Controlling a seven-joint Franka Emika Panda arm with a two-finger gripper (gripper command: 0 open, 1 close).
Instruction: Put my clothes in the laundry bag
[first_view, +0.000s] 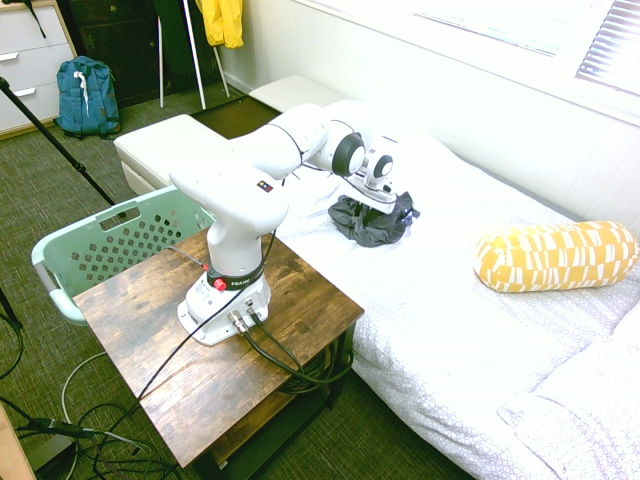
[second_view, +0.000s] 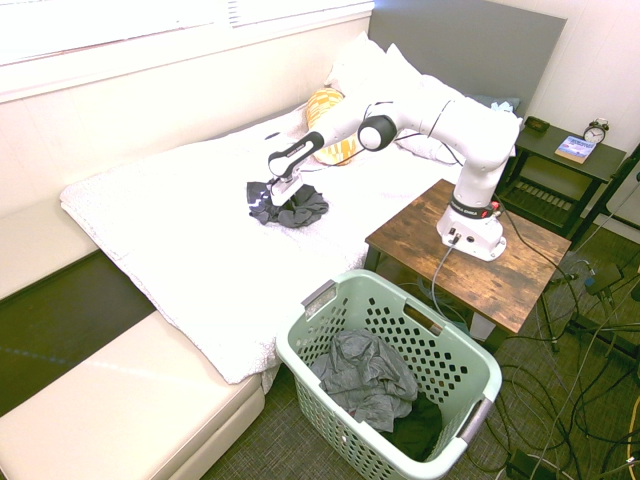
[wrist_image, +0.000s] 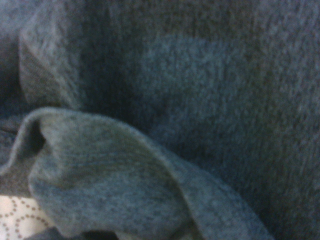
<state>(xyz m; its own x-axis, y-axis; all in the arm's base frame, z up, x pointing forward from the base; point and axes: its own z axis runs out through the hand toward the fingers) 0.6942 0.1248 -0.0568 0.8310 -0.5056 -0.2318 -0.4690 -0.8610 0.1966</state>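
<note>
A crumpled dark grey garment (first_view: 372, 222) (second_view: 290, 208) lies on the white bed. My gripper (first_view: 374, 203) (second_view: 262, 192) is pressed down into its edge, shut on the cloth, with the fingertips buried in the folds. Grey knit fabric (wrist_image: 200, 100) fills the wrist view, and a corner of dotted bedsheet shows beside it. The laundry bag, a mint-green perforated basket (first_view: 40, 262) (second_view: 487, 372), stands on the floor beside the wooden table, off the foot side of the bed. Grey and dark clothes (second_view: 365, 375) lie inside it.
The arm stands on a wooden table (first_view: 140, 310) (second_view: 525, 275) beside the bed and the basket. A yellow patterned pillow (first_view: 555, 255) (second_view: 325, 118) lies further up the bed. A white bench (second_view: 130, 400) adjoins the bed's foot. A blue backpack (first_view: 85, 95) leans against drawers.
</note>
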